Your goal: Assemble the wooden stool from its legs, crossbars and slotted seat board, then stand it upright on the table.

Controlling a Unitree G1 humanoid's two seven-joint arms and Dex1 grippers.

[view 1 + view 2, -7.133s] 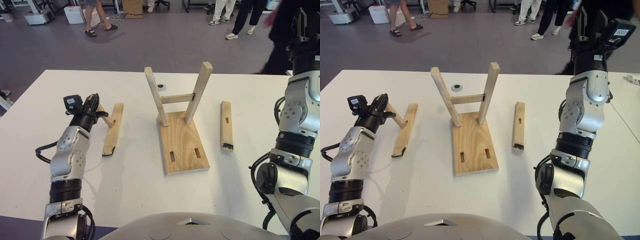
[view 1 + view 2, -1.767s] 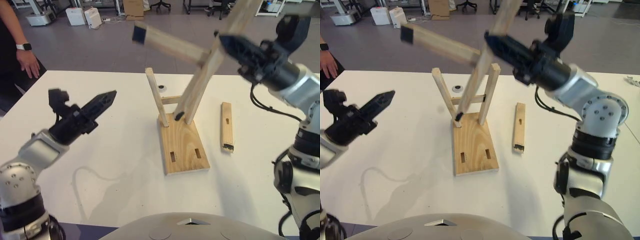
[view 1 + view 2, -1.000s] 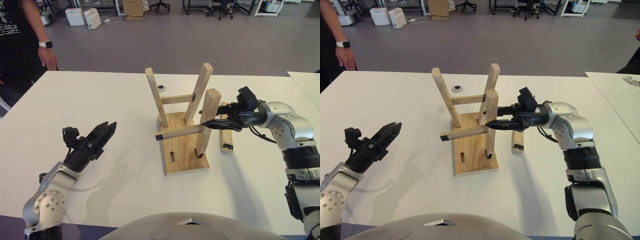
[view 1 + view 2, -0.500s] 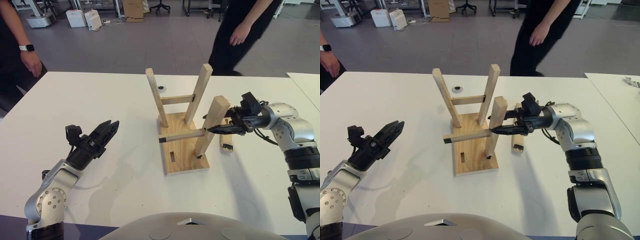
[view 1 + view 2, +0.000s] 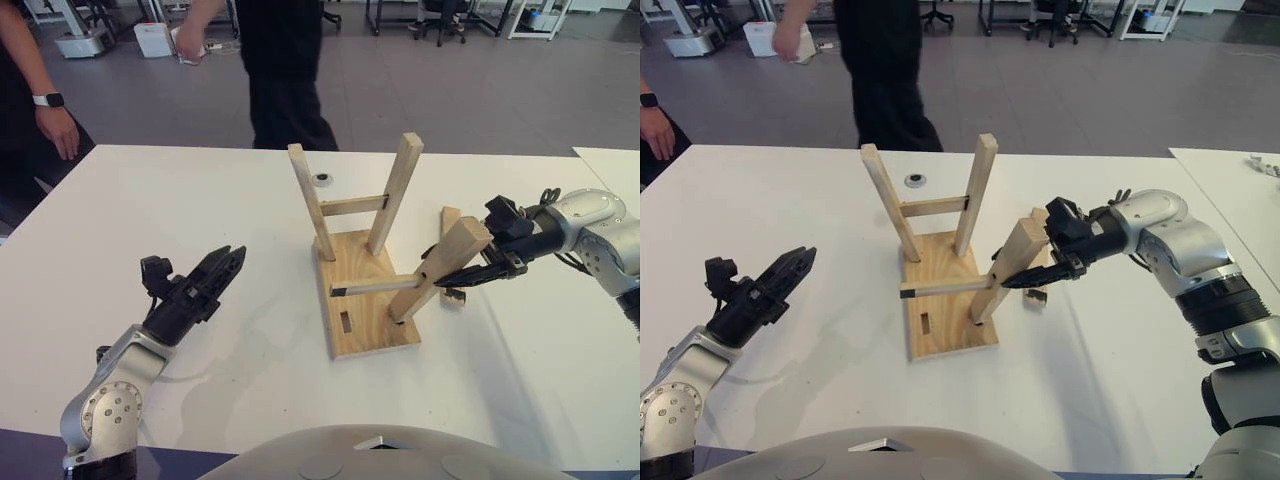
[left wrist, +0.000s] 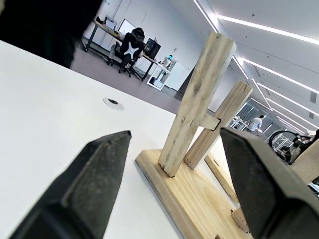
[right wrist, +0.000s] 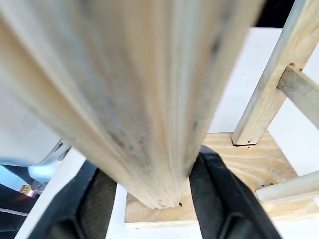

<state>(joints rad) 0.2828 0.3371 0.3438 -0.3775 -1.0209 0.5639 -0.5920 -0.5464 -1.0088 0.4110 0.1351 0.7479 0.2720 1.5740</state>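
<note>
Pale wooden stool (image 5: 352, 206): sat half-built and upside down mid white bench (image 5: 200, 200), flat slotted seat board (image 5: 372, 325) down, two far legs fitted. Third pale wooden leg (image 5: 437, 272), thin crossbar (image 5: 375, 285) attached, leaned tilted over the near-right slot, clamped in right jaws. Left jaws apart, empty, near left. Seemingly needed next: righting that leg, pressing it into its slot.
</note>
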